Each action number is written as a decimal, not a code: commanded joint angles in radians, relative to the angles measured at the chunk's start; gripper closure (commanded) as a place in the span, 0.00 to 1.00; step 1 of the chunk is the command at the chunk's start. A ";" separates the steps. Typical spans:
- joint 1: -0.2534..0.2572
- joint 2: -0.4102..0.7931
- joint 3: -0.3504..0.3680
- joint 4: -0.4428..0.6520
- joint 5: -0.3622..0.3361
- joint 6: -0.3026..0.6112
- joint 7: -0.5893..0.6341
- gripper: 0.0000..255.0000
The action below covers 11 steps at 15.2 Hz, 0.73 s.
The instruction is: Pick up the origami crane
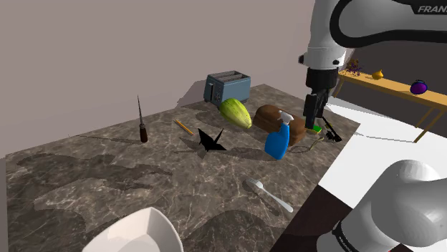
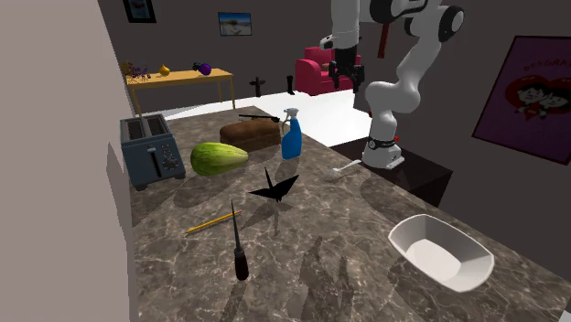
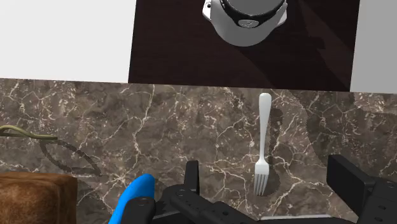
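Your black gripper (image 1: 313, 114) hangs high over the far edge of a dark marble counter (image 1: 143, 172), above a blue spray bottle (image 1: 279, 137) and a brown loaf of bread (image 1: 268, 117). In the wrist view its fingers (image 3: 191, 175) stand spread apart, clasping nothing; a fork (image 3: 263, 143) lies on the stone far below them. The black origami crane (image 1: 210, 139) sits upright mid-counter, well apart from your gripper, with nothing touching it. Near the crane are a green squash (image 1: 236, 112), a yellow pencil (image 1: 184, 127) and a dark-handled awl (image 1: 142, 122). A blue-grey toaster (image 1: 227, 86) stands by the wall, and a white bowl (image 1: 136, 233) sits at the near edge.
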 commanded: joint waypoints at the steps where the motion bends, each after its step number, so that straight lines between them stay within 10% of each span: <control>1: 0.000 0.000 0.000 0.000 0.000 0.000 0.000 0.00; 11: 0.009 0.344 0.043 0.048 0.042 0.287 0.086 0.00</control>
